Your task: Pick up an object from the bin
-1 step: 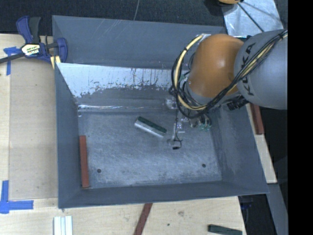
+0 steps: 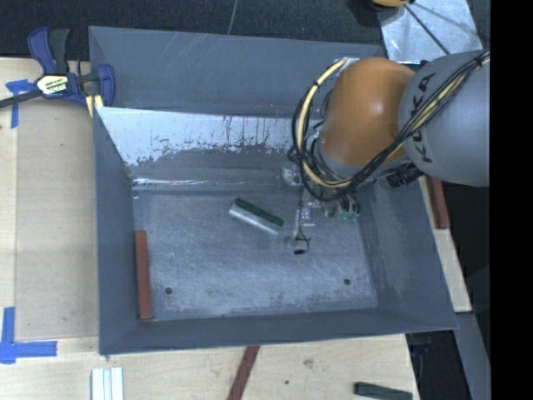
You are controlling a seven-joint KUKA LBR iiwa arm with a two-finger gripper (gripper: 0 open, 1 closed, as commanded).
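Bin of grey metal is what we are looking into. A long brown strip is lying along the left edge of its floor. Near the middle, a small grey-green bar is lying flat. The claw is hanging just right of the bar, and we cannot tell if it is open or closed. The arm's orange cover is sitting above it.
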